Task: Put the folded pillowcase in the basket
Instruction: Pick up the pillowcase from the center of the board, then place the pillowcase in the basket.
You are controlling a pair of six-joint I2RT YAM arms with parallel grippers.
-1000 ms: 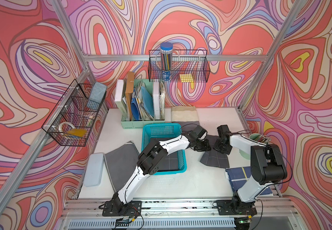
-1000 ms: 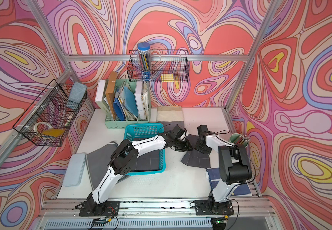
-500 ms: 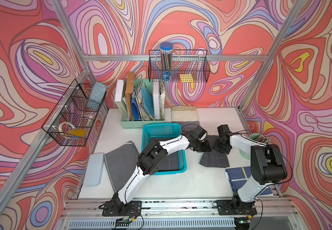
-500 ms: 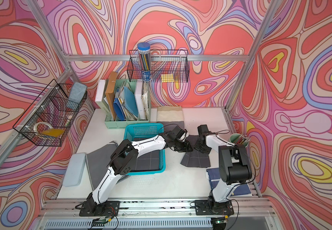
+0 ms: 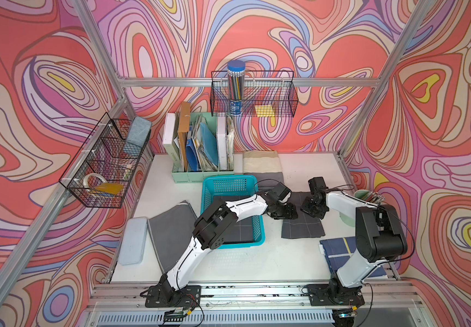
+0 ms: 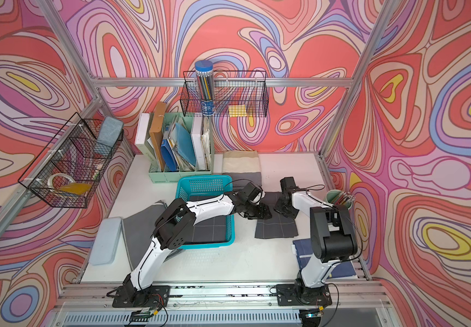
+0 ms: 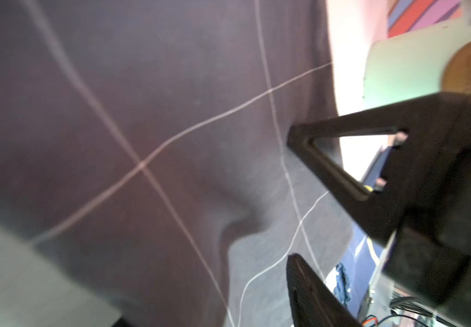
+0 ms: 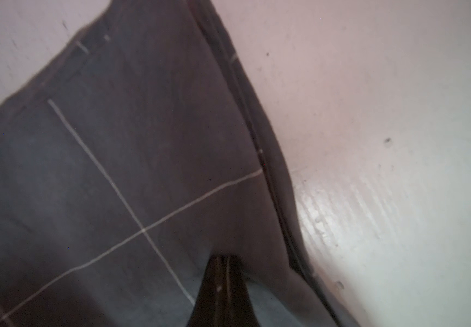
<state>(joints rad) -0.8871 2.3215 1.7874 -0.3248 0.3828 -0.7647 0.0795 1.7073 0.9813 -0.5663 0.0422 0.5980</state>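
Left gripper [image 5: 283,213] had spread its jaws wider than a second before, and the pillowcase's near left corner had spread out flatter. It was parted, down on the 10 o'clock side of the folded pillowcase [image 5: 302,230]. That's the dark grey one with pale grid lines, and it lay on the white table [image 5: 257,263] at 3 o'clock from the turquoise basket [image 5: 228,185], close but not in. Right gripper [image 8: 223,263] was clamped closed, tips on the cloth's 2 o'clock side; couldn't tell if it pinched any.

The left arm [image 5: 245,205] stretched across the basket, which already held a similar checked cloth [image 5: 241,229]. Around the pillowcase were a mint cup [image 5: 362,195] at 3, a navy cloth [image 5: 337,250] at 5 and a beige folded cloth [image 5: 261,161] at 12. The file organiser [image 5: 200,176] stood at the basket's 12.
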